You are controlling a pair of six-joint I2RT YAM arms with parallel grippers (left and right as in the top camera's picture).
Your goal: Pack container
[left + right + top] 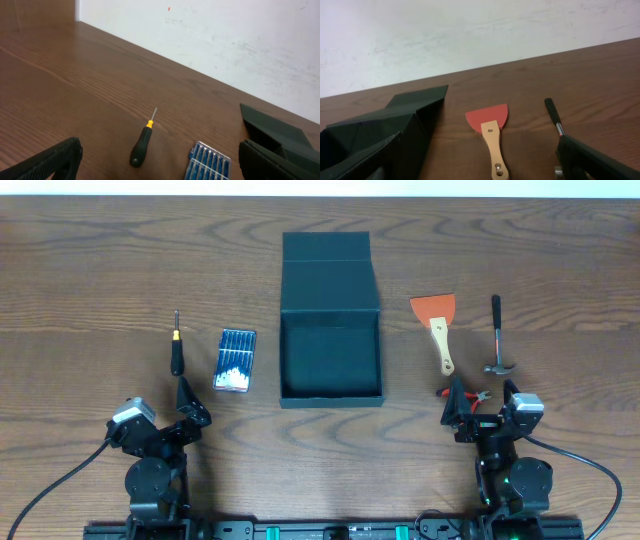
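Standing by the table [80, 280], the overhead camera is the only view that gets the whole spread. The container [330, 355] sits dead centre, mouth facing up, with its flap lid [327, 275] sloping back on the far side. With the flap out like that, its long axis runs straight away from the arms toward the far edge.

That view is also the only one showing the red-handled pliers [466, 393], just in front of the right gripper [483, 402].

The left wrist cam picks up things you can also see from above. The screwdriver [140, 149] has a yellow collar and its tip points at the white wall [225, 30]. The blue bit case [210, 162] lies just beside it, and only a corner of the container pokes in from the right.

The right wrist cam sees the box from the other side, flap sloping away. It also shows the red-bladed scraper [491, 127] with its wooden handle toward the arm, and the hammer [554, 117] lying apart from it.

Jaws on the left gripper [159, 150] are spread wide with nothing in them. Same for the right.
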